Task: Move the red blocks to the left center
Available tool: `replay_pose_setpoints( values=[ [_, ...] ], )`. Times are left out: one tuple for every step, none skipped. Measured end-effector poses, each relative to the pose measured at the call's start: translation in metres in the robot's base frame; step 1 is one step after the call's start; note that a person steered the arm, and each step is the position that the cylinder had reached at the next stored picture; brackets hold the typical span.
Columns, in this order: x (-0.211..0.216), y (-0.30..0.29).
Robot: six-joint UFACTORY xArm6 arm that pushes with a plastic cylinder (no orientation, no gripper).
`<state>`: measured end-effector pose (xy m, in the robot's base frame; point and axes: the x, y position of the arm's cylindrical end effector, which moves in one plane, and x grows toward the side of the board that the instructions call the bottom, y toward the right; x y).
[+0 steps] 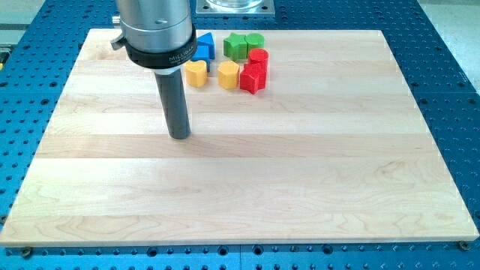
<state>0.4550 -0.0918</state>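
Note:
Two red blocks sit at the view's top centre: a red cylinder (pixel 259 57) and, just below it, a red star-like block (pixel 253 78), touching each other. My tip (pixel 179 136) rests on the wooden board (pixel 240 180), left of centre, well below and to the left of the red blocks. It touches no block.
A yellow heart-like block (pixel 196 73) and a yellow hexagon (pixel 229 75) lie left of the red star. A blue block (pixel 203 48) is partly hidden behind the rod. A green star-like block (pixel 235 46) and a green cylinder (pixel 254 41) sit above the reds. Blue perforated table surrounds the board.

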Motion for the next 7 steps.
replay_pose_setpoints(
  values=[
    [0.000, 0.000],
    [0.016, -0.007],
    [0.016, -0.005],
    [0.012, -0.008],
    [-0.019, 0.053],
    [-0.035, 0.143],
    [-0.105, 0.178]
  ],
)
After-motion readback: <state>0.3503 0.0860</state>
